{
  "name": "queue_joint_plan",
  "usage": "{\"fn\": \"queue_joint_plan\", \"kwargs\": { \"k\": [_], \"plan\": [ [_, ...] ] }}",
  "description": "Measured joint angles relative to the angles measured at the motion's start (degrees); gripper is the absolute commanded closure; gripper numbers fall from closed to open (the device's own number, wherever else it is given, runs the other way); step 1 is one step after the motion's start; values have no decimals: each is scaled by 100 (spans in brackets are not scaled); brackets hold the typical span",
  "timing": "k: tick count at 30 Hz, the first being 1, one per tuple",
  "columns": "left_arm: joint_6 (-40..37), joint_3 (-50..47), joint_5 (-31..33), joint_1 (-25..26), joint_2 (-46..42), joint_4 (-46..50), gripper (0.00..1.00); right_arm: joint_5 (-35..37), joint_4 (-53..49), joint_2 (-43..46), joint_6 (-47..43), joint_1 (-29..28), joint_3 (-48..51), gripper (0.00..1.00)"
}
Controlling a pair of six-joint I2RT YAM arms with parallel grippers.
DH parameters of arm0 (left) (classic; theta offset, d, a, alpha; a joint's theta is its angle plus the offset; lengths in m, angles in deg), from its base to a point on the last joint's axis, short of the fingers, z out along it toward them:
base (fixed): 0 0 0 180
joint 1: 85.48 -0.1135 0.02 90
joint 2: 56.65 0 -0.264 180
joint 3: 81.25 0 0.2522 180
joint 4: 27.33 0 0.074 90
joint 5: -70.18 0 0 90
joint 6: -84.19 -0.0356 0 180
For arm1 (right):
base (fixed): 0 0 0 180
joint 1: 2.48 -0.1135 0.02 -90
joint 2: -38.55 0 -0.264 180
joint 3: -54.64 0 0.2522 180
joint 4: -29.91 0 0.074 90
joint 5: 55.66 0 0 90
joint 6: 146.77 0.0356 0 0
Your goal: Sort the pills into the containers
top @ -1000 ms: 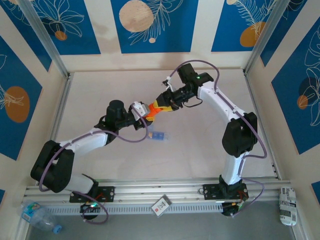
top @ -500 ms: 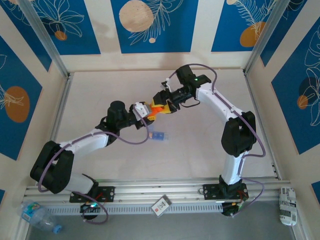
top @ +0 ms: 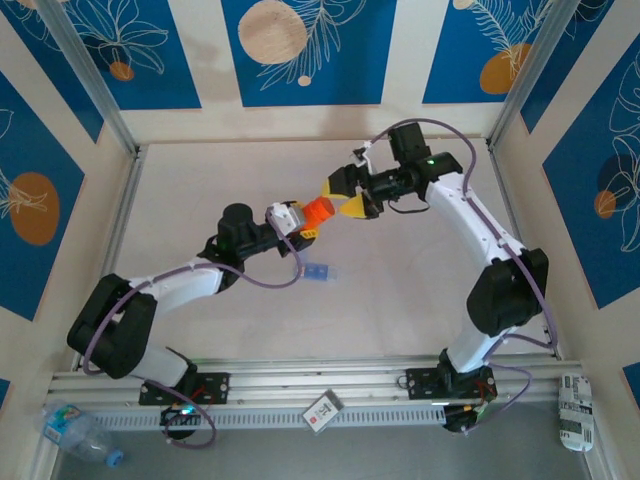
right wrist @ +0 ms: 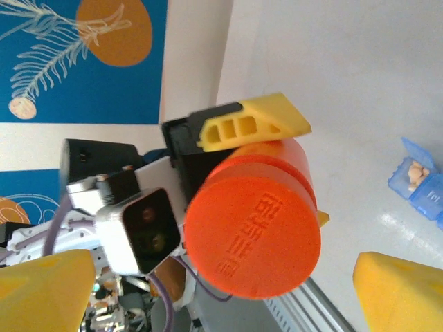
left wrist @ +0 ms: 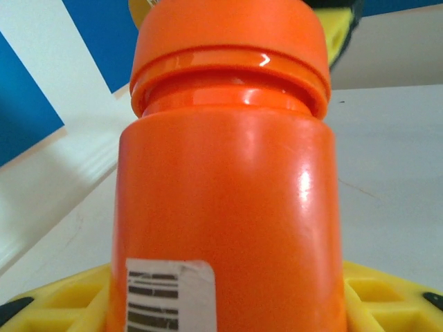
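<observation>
Pills (right wrist: pixel 416 170) lie in one cell of the containers (top: pixel 318 271); left hand (top: pixel 298 222) clamps the capped orange bottle (top: pixel 318 210), right hand (top: pixel 345 197) spread apart; most sorting remains.

**Bright, diffuse lighting with local glare**

Overhead view: even light, with faint soft shadows on the table (top: pixel 400 290). Left wrist view: white highlights at upper centre and right on the orange bottle (left wrist: pixel 228 228), and the background is soft. Right wrist view: lower corners blurred.

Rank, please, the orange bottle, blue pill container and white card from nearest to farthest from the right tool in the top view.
1. orange bottle, just left of the right tool.
2. blue pill container, mid-table.
3. white card, far down at the front.
</observation>
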Motion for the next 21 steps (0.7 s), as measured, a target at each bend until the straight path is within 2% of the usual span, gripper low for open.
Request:
{"fn": "queue_joint_plan", "kwargs": {
  "k": [4, 7, 14, 21],
  "plan": [
    [264, -55, -214, -81, 22, -37, 100, 184, 208, 339, -35, 254, 177, 10],
    [605, -55, -540, -179, 39, -122, 100, 632, 319, 664, -404, 302, 225, 11],
    [1432, -52, -1388, -295, 52, -352, 100, 1224, 529, 1226, -1421, -50, 258, 13],
    [2153, 33, -1919, -387, 238, -743, 100, 1665, 365, 809, -2011, -533, 20, 11]
  ]
}}
